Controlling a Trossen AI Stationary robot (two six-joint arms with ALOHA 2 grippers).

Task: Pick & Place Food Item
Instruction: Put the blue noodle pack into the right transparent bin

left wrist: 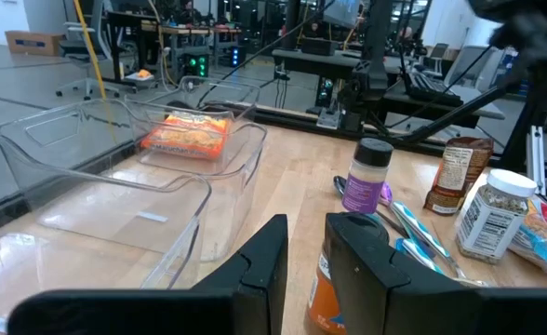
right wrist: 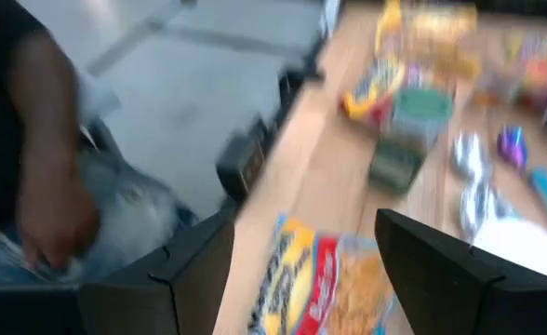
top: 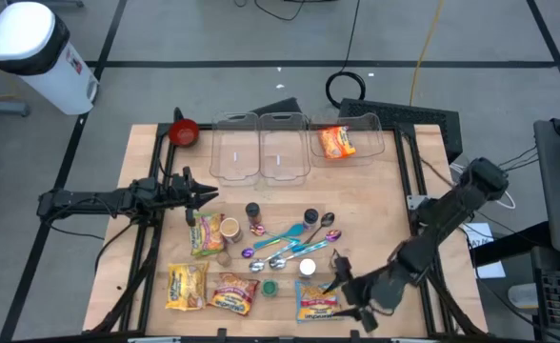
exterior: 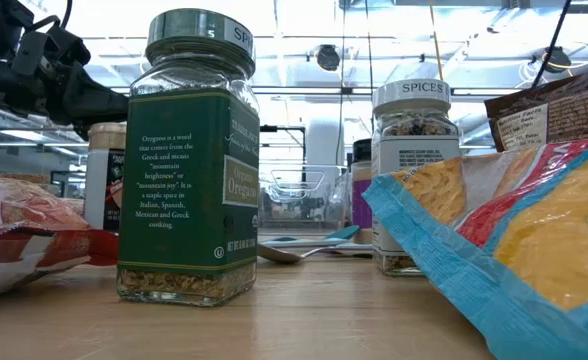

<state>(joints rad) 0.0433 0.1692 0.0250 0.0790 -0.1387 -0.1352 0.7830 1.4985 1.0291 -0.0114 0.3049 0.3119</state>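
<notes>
At the far edge of the table I count three clear bins (top: 261,143), and only the right-hand one holds anything: one orange noodle packet (top: 336,142) lying flat inside it. So I judge one food item placed and most of the job left.

What remains sits on the near half of the table. Three packets lie toward the near left: a green-edged one (top: 206,233) beside the left gripper, and two more (top: 187,284) (top: 232,292) by the near edge. Spice jars, among them an oregano jar (exterior: 186,160), and coloured spoons (top: 285,235) are scattered in the middle.

My right gripper (top: 349,303) is down at the near right, over a blue-edged noodle packet (top: 317,302). Through the right wrist view its fingers (right wrist: 441,270) stand spread wide with that packet flat on the wood between them, not yet gripped. I take this packet to be the item I am going for next; I still have to close on it, lift it and carry it across to a bin.

My left gripper (top: 204,195) waits at the far left, above the table near the green-edged packet, fingers (left wrist: 264,270) drawn nearly together with a narrow gap and nothing held.
</notes>
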